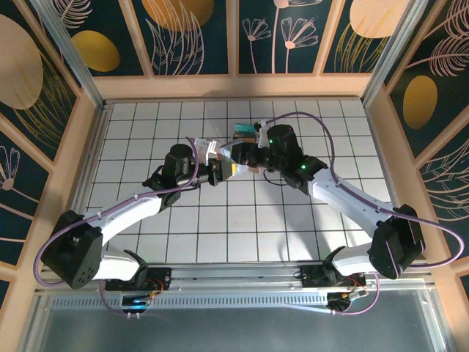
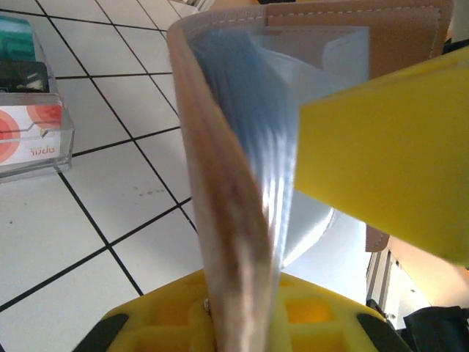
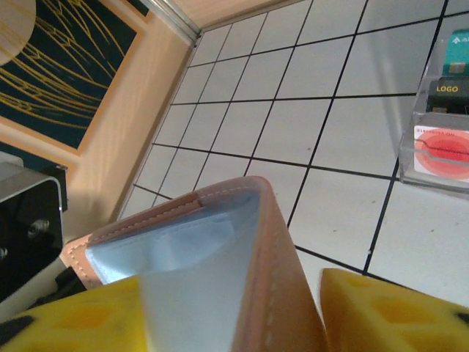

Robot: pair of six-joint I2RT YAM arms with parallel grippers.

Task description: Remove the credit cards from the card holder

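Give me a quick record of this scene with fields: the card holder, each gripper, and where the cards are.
card holder: open, held above the table, blue-grey sleeves showing
left gripper: shut on the card holder's leather cover
right gripper: fingers either side of the other flap; whether it is clamped is unclear
clear stand: on the table, apart from the card holder
teal card: in the clear stand
black card: in the clear stand, marked LOGO
pink-white card: in the clear stand, red circle

The top camera looks steeply down across the whole counter [image 1: 183,242]. Both wrist cameras sit tight against the card holder [image 2: 220,220] from opposite sides, each catching the credit cards [image 2: 29,132] at a frame edge.
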